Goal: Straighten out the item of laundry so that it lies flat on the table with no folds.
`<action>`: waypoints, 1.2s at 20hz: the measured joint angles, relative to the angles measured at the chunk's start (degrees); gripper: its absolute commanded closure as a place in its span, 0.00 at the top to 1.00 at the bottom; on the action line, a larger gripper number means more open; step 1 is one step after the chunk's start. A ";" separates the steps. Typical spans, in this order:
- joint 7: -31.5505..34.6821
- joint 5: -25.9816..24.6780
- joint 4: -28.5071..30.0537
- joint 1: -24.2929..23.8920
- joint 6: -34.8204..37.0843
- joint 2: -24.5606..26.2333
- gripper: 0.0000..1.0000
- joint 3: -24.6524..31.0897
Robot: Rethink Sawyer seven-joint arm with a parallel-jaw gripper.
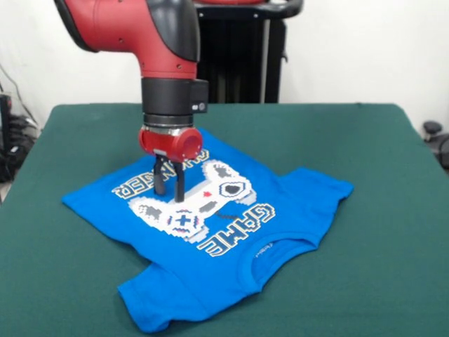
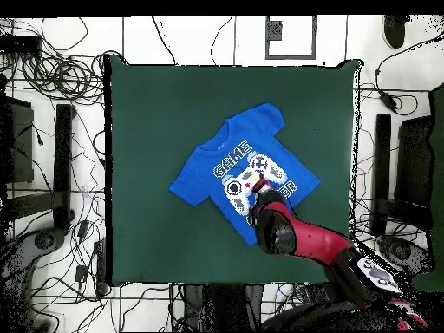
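The bright blue T-shirt (image 1: 210, 232) lies spread on the dark green table (image 1: 365, 140), print side up with the white controller graphic and "GAME CHANGER" lettering showing. Its collar points toward the front camera. The near sleeve looks a little rumpled. My gripper (image 1: 170, 193) comes down at a tilt over the controller graphic, its two dark fingers apart with the tips at or just above the cloth. No cloth is pinched between them. In the overhead view the shirt (image 2: 217, 169) sits near the table's (image 2: 147, 104) middle and the arm partly covers my gripper (image 2: 258, 192).
The robot's black pedestal (image 1: 238, 56) stands behind the table's far edge. Cables and stands (image 2: 52, 199) lie on the floor around the table. Green cloth shows on all sides of the shirt.
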 measured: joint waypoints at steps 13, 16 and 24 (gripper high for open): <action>0.00 -1.91 2.09 -1.96 -1.53 -0.37 1.00 -0.01; 0.00 -2.40 2.71 -2.42 -2.41 -0.34 1.00 -0.01; 0.00 -3.59 3.59 -2.74 -6.15 0.30 1.00 -0.49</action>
